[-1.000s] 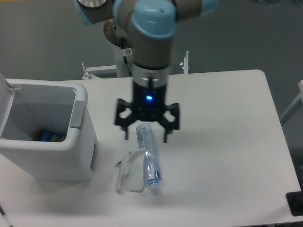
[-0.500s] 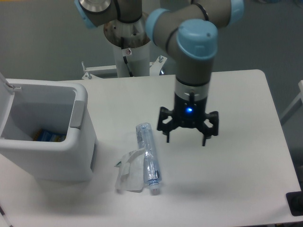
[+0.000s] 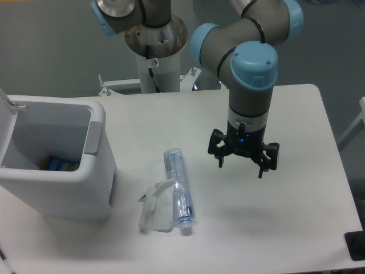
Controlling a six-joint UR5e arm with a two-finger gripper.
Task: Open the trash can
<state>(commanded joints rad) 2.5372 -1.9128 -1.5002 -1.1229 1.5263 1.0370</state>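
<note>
One robot arm with grey links and light-blue joint caps hangs over a white rectangular surface (image 3: 296, 114), its black two-finger claw (image 3: 243, 167) pointing downward right of centre. The claw's fingers are spread wide apart and grip nothing; a small blue light glows on the claw body above them. The claw is clear of the surface and casts a soft shadow below itself.

At the left edge stands the large boxy white plastic trash can (image 3: 57, 188) with rounded corners. Its flat hinged lid (image 3: 7, 114) is raised and leans back at the far left, partly cut off by the frame, so the interior is exposed. A blue-and-yellow item (image 3: 57, 165) lies at the bottom of the bin. A grey push tab (image 3: 91, 138) sits on the rim facing the centre of the surface.

Between the bin and the claw lies a clear plastic bottle (image 3: 178, 191) on its side, its cap end toward the near edge. A crumpled translucent wrapper (image 3: 155, 210) touches the bottle's left side. The claw is well apart from the bin.
</note>
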